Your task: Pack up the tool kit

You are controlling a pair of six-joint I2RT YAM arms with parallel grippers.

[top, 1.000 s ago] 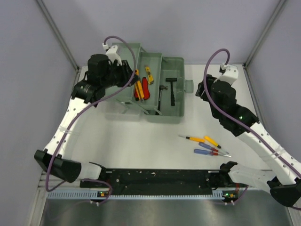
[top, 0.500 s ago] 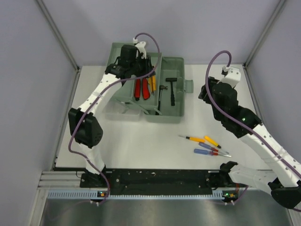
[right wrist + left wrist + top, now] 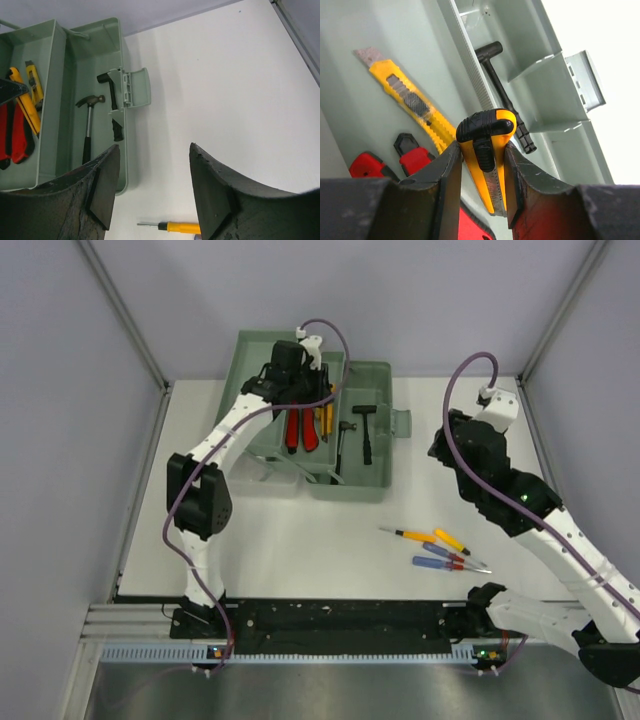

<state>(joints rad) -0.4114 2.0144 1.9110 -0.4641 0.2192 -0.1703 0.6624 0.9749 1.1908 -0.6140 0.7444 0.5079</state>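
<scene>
Left arm stretched far forward, elbow up, left claw (image 3: 484,147) angled down and clamped on a yellow knife (image 3: 489,170). Right arm bent on the right side, wrist raised, right claw (image 3: 154,150) spread wide, holding nothing.

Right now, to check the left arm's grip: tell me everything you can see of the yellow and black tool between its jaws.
The tool has a yellow plastic-looking body, a black end cap and black slider, and a ridged metal strip along one edge; it looks like a utility knife. The left gripper clamps its two sides between the jaws, cap pointing away from the wrist. It is held inside the open green toolbox, near a second yellow knife and red pliers; its lower end is hidden.
</scene>
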